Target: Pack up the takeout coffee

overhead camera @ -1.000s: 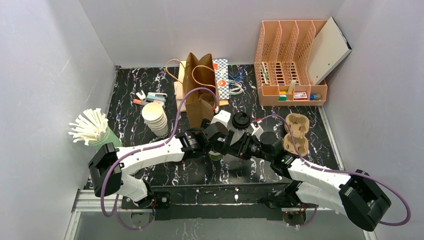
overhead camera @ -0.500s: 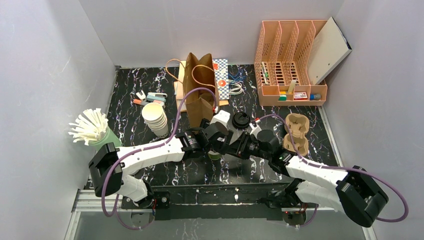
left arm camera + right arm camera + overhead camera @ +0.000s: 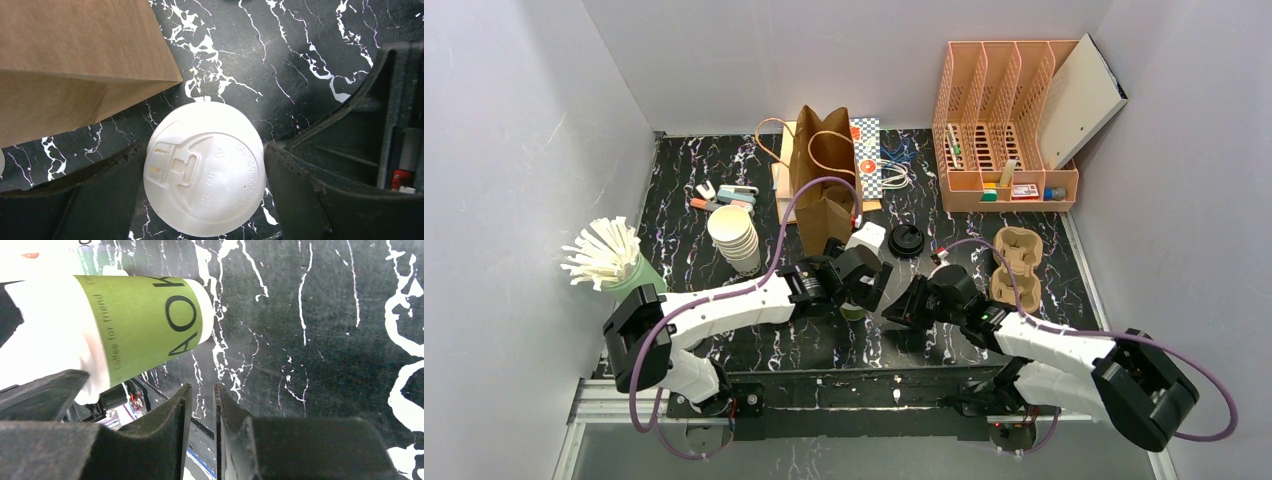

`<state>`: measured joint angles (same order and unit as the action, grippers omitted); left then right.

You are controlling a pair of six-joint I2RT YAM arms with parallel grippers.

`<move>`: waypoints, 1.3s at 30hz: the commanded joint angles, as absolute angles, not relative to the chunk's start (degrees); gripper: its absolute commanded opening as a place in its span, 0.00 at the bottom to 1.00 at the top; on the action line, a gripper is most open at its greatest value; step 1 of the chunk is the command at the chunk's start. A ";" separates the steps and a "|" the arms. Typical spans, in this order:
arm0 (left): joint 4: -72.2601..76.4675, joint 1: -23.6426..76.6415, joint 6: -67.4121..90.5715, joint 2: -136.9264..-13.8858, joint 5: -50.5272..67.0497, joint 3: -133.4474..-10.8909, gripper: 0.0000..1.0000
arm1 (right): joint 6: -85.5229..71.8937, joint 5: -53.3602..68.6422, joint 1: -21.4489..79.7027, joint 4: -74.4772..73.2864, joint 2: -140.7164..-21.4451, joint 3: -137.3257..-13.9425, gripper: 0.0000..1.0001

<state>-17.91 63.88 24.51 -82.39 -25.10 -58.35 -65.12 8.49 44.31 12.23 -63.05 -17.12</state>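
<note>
The green-sided cup (image 3: 145, 325) with a white sip lid (image 3: 205, 170) stands mid-bench (image 3: 674, 170), towards the near edge, beside the brown paper bag (image 3: 65, 65). The left fingers (image 3: 100, 200) are spread wide, flanking the lid. The right fingers (image 3: 150, 440) are a slit apart and hold nothing. The cup reads "Coffee for friend"; the lid reads "CAUTION".

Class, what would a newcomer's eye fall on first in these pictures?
The big white lid of a green cup fills the left wrist view, standing between the left gripper's wide-open jaws at mid-table. Close behind it stands a brown paper bag, and a peach file rack sits in the far right corner.
</note>
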 commanded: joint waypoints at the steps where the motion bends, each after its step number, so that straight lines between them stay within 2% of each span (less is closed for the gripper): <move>1: -30.15 64.25 24.30 -84.29 -23.86 -57.15 0.87 | -60.96 6.15 44.21 9.11 -58.12 -20.52 0.31; 8: -30.65 64.16 23.46 -83.15 -25.05 -61.53 0.96 | -57.53 5.27 44.21 5.57 -55.07 -22.85 0.36; 19: -31.11 64.12 22.25 -81.13 -25.22 -67.27 0.98 | -55.46 5.15 44.21 4.63 -53.09 -22.96 0.43; 23: -31.69 63.99 22.15 -79.51 -24.47 -68.86 0.98 | -53.14 4.97 44.24 3.69 -52.46 -24.10 0.56; 29: -34.03 63.98 25.31 -74.61 -23.31 -68.77 0.98 | -43.59 5.21 44.21 1.83 -52.03 -28.60 0.61; 32: -35.58 63.94 29.16 -70.17 -24.23 -66.91 0.94 | -37.23 6.52 44.21 1.77 -51.46 -30.76 0.66; 34: -36.16 63.77 31.38 -66.80 -24.99 -65.32 0.91 | -32.33 8.52 44.22 1.84 -51.08 -32.26 0.75; 36: -35.79 63.21 33.03 -63.23 -25.42 -63.24 0.88 | -27.25 10.29 44.21 1.07 -51.35 -34.71 0.94; 37: -34.96 62.67 33.51 -61.26 -25.32 -61.91 0.85 | -24.88 11.17 44.21 0.46 -51.84 -36.07 0.98; 39: -32.21 60.67 34.32 -57.42 -23.22 -58.52 0.82 | -20.83 12.89 44.21 0.09 -54.01 -38.72 0.98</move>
<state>-33.19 63.33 30.39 -63.79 -23.55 -63.46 -33.26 8.62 44.29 -0.03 -52.27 -32.45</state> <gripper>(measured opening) 0.842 0.970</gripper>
